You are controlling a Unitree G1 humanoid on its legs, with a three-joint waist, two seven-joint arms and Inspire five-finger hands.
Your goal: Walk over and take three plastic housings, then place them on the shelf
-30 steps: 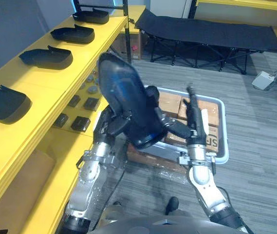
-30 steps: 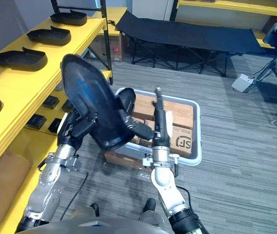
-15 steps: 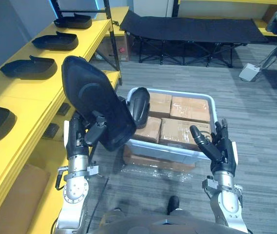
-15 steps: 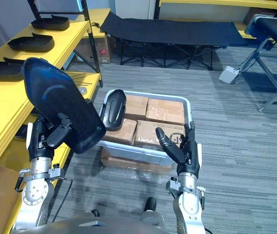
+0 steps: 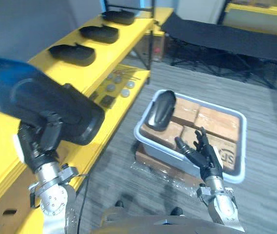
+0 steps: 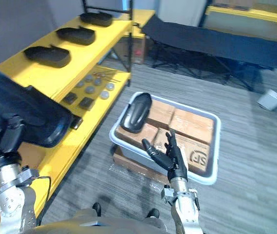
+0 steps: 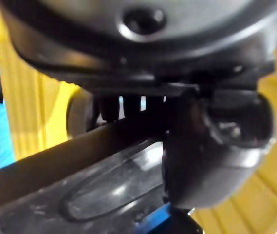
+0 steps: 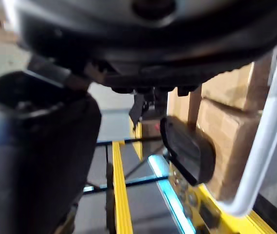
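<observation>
Left hand [image 5: 41, 144] is gripping the housing [image 5: 36, 105] from underneath, holding it up right beside the shelf [image 5: 121, 44]. I'd say it's mid-placement. It's going to want the housing level, lifted over the shelf edge, then set flat on the bare yellow short of the row [image 5: 72, 53] of 4 beyond the hand, letting go only once it's resting. The housing is looking big, black, smooth and glossy, kinda shell-shaped. Right hand [image 5: 204, 153] is hanging empty, fingers spread, with a spare [image 5: 160, 109] leaning in the bin [image 5: 240, 146] just past its fingertips.
</observation>
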